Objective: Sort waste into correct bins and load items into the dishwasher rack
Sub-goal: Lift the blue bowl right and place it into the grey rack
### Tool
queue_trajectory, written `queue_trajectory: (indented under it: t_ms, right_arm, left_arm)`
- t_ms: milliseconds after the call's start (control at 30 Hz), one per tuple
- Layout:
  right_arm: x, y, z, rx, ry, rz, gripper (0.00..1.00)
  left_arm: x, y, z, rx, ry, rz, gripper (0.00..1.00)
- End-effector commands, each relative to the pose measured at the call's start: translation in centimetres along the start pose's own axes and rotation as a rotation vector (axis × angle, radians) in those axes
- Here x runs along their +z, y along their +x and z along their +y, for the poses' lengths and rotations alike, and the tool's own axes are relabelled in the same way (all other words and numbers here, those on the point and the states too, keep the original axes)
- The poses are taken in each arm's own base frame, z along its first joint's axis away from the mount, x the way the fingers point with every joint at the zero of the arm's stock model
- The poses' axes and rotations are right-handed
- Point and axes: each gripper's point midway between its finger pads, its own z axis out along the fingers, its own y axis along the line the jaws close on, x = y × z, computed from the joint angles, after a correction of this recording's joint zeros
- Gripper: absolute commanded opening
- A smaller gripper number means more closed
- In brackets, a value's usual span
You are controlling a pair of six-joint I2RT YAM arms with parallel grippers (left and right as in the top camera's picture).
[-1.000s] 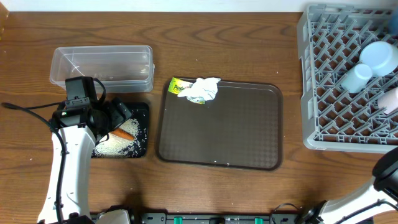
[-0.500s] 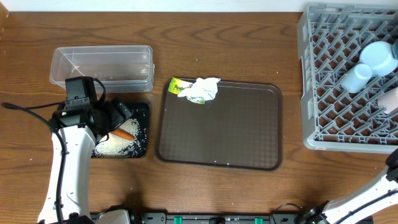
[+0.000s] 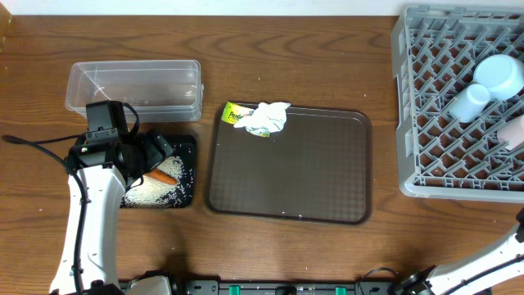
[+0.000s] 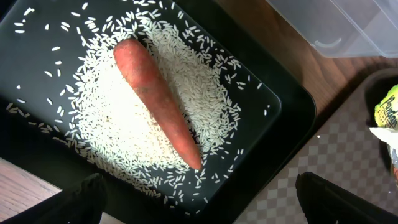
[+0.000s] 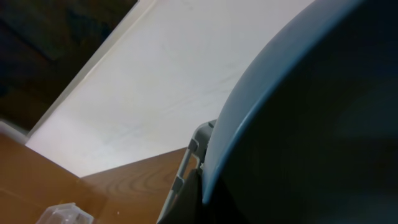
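My left gripper (image 3: 160,152) (image 4: 208,208) hangs open over the near end of the black tray (image 3: 190,143) (image 4: 37,68). An orange carrot (image 3: 166,174) (image 4: 158,106) lies there on loose white rice (image 3: 151,192) (image 4: 124,137), and nothing is between the fingers. The clear tub (image 3: 135,86) stands just behind. The white napkin (image 3: 268,117) and yellow-green wrapper (image 3: 236,115) lie on the brown tray's far left corner. The dark-blue plate (image 5: 311,124) fills the right wrist view, its rim pinched in my right gripper (image 5: 214,199) beside the grey rack (image 3: 407,123).
The brown serving tray (image 3: 295,172) takes up the table's middle. In the rack sit a light-blue bowl (image 3: 499,74) and a pale cup (image 3: 468,102). The rack's corner (image 5: 193,146) shows close to the plate. In the overhead view the right gripper and wrist are past the right edge.
The right wrist has slid out past the right edge of the overhead view. The left arm and the waste have not moved.
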Motion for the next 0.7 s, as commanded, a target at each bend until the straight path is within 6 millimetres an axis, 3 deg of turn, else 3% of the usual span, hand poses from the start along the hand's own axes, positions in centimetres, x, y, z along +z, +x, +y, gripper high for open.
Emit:
queue_trajectory:
  t_ms: [0,233,467,667]
  right_arm:
    - [-0.4,0.6,0.0,0.019,-0.040,0.022,0.01]
    - [-0.3,2.6,-0.8,0.045,-0.031,0.058,0.01]
    - [-1.0,2.7,-1.2,0.065,-0.015,0.054,0.01]
    - [-2.4,3.6,-3.8,0.182,0.116,0.045,0.02]
  left_arm:
    - [0.1,-0.1,0.1,-0.001,-0.003,0.002,1.00]
    - [0.1,-0.1,0.1,-0.001,-0.003,0.002,1.00]
    - [0.1,-0.1,0.1,-0.001,-0.003,0.002,1.00]
    - [0.1,-0.1,0.1,-0.001,-0.003,0.002,1.00]
